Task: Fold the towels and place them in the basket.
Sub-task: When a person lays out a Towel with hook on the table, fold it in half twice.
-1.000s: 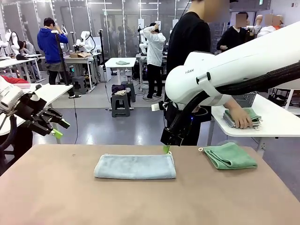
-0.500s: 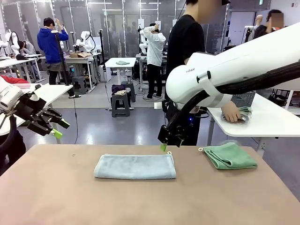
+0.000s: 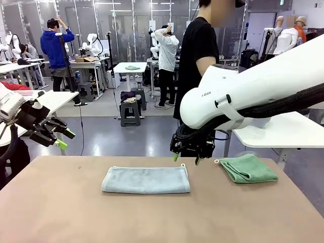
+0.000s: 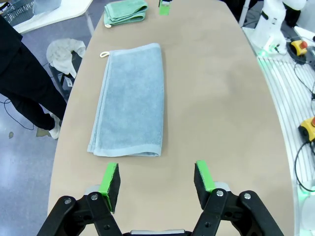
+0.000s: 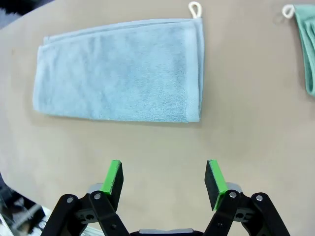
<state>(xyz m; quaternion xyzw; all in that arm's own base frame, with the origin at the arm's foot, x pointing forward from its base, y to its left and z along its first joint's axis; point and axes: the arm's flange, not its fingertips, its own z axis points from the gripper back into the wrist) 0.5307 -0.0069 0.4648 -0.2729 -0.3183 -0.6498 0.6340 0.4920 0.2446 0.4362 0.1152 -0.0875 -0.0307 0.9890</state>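
A pale blue towel (image 3: pixel 146 179) lies folded into a long strip at the middle of the brown table. It also appears in the wrist views (image 4: pixel 130 101) (image 5: pixel 120 73). A folded green towel (image 3: pixel 248 168) (image 4: pixel 126 12) (image 5: pixel 306 44) lies to its right. My right gripper (image 3: pixel 186 159) (image 5: pixel 165 178) hangs open well above the table, nothing between its pads. My left gripper (image 3: pixel 63 139) (image 4: pixel 156 179) stands open and empty, raised off the table's left end. A mesh basket corner (image 4: pixel 12 12) peeks in; I cannot tell if it is the basket.
A person in black (image 3: pixel 200 50) stands beyond the table's far edge behind my right arm. A white side table (image 3: pixel 283 134) stands at the far right. Bare brown tabletop (image 3: pixel 152 217) spreads in front of the towels.
My right gripper has turned and shifted slightly right. The person's hand and the towel stack have left the white side table. The left arm has stayed still.
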